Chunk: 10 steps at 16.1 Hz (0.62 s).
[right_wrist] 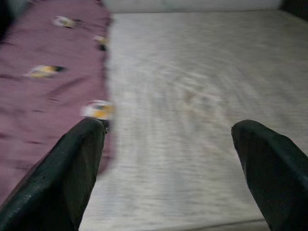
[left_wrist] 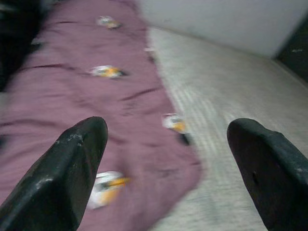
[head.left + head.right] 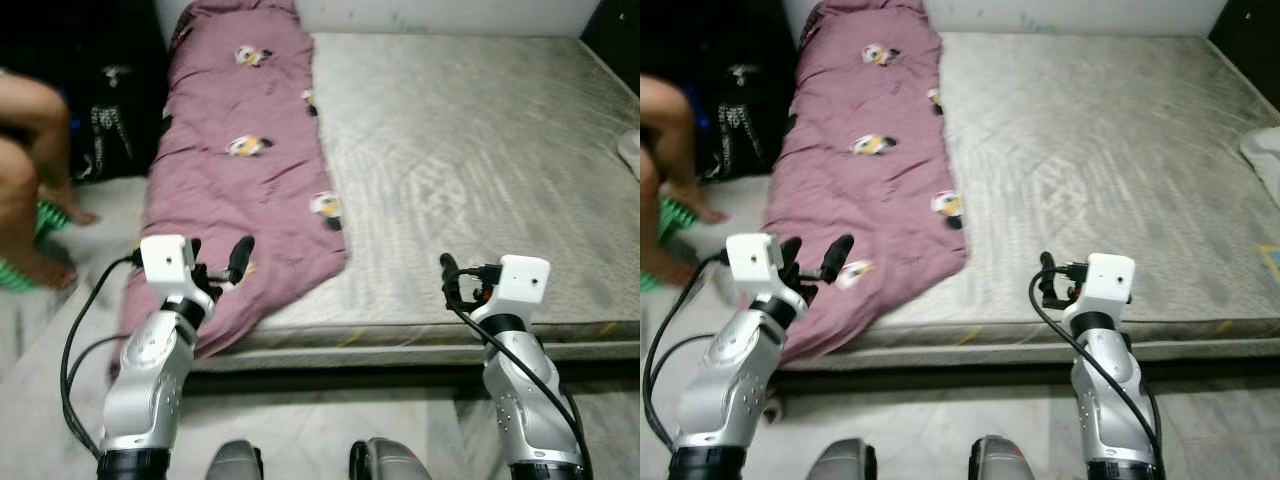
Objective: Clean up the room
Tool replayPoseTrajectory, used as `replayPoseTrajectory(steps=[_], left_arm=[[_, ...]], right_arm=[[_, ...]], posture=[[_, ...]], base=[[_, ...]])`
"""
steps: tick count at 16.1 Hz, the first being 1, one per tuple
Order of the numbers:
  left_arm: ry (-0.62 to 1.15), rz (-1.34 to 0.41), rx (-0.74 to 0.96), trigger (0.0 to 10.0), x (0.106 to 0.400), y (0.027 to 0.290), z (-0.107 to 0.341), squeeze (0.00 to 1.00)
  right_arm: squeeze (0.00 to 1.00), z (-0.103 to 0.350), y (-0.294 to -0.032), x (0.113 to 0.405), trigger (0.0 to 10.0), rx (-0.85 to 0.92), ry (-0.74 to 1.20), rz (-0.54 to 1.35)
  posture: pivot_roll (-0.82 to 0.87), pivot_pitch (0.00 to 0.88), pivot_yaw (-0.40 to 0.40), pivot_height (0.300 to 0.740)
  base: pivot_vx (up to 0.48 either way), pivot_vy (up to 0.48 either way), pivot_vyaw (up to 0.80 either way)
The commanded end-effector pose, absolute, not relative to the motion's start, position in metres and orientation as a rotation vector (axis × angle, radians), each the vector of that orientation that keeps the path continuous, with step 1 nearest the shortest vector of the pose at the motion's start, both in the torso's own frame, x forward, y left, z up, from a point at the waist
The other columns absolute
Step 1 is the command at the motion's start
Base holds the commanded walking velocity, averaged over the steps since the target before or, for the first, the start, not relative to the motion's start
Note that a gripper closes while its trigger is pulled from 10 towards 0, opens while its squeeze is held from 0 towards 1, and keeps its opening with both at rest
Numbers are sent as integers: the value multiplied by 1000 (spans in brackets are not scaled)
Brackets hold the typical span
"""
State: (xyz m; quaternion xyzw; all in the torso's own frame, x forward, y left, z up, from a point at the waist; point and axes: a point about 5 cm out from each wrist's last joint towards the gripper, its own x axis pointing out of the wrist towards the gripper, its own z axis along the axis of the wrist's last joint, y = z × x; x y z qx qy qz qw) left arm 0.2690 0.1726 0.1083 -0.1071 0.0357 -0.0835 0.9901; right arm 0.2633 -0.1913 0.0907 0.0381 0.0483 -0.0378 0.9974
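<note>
A mauve blanket (image 3: 250,150) with small cartoon patches lies lengthwise along the left side of a bare grey mattress (image 3: 470,150). Its near end hangs over the mattress's front left corner. My left gripper (image 3: 218,258) is open and hovers just above that near end, with nothing between its fingers. In the left wrist view the blanket (image 2: 86,96) stretches away past both fingertips (image 2: 77,149). My right gripper (image 3: 462,278) is open over the mattress's front edge, right of the blanket, holding nothing. In the right wrist view the mattress (image 1: 192,96) lies ahead.
A person's bare legs (image 3: 30,150) are on the floor at the left, next to a green object (image 3: 45,215) and a black bag (image 3: 110,120). Something white (image 3: 630,150) lies at the mattress's right edge. A wall runs behind the bed.
</note>
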Motion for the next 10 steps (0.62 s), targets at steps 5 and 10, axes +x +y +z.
replayPoseTrajectory(steps=[5,10], left_arm=[[42,-162,-194,10000,268,174,113,0],[22,-196,-208,10000,267,172,116,0]], right_arm=[[0,90,-189,263,10000,78,102,-62],[0,90,-188,263,10000,79,105,-63]], posture=[[-23,127,-16,740],[-24,128,-15,740]], base=[[0,171,0],[192,0,0]])
